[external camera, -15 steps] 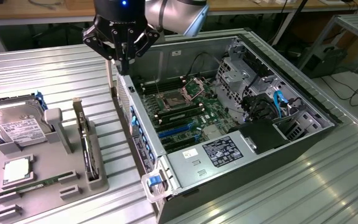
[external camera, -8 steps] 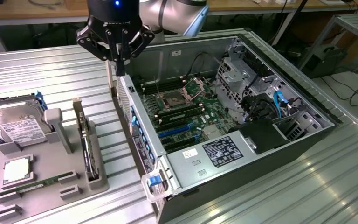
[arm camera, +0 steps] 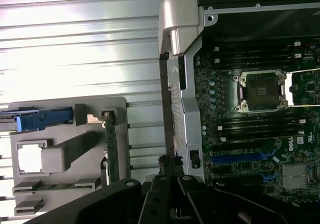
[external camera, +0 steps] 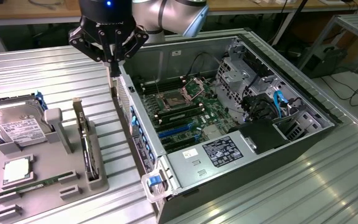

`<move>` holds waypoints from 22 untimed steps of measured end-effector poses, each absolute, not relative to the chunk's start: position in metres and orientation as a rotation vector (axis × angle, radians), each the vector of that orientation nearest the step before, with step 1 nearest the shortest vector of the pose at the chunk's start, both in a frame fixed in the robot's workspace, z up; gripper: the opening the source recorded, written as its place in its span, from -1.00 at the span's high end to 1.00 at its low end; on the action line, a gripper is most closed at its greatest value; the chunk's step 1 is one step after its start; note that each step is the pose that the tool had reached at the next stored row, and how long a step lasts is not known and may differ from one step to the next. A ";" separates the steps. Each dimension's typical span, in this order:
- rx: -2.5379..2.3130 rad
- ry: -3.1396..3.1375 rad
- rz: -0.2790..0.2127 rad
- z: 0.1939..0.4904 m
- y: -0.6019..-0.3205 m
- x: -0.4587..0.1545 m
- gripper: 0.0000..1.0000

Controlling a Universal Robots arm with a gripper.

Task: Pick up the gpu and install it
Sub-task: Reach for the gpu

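Note:
The gpu stands on its edge in a slot of the grey holder tray, its pale bracket strip at the far end. In the wrist view the gpu is a thin dark green strip in that same tray. My gripper hangs above the open computer case's wall on the tray's side, its fingers shut with nothing between them. It is beyond the card's bracket end and apart from the card. The wrist view has the shut gripper right over that case wall.
The holder tray also carries a hard drive, a square processor and a RAM stick. Inside the case lie the motherboard with blue slots and a power supply. Everything rests on a ribbed metal table.

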State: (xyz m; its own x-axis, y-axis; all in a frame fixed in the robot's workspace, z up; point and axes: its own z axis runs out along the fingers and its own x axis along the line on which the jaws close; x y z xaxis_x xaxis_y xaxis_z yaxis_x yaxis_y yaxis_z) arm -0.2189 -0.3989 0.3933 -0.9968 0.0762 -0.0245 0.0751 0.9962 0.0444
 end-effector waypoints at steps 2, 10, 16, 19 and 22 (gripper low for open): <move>0.118 3.112 0.068 0.393 -0.399 -0.221 0.79; 0.118 3.113 0.068 0.393 -0.399 -0.232 0.79; 0.118 3.112 0.068 0.393 -0.399 -0.241 0.79; 0.118 3.112 0.068 0.393 -0.399 -0.247 0.79; 0.114 3.113 0.068 0.393 -0.403 -0.254 0.79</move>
State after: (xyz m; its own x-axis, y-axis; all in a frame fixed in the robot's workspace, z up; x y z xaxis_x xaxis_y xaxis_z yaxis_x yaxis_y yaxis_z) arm -0.2544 -0.4032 0.3933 -0.9970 0.0737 -0.0245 0.0726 0.9964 0.0444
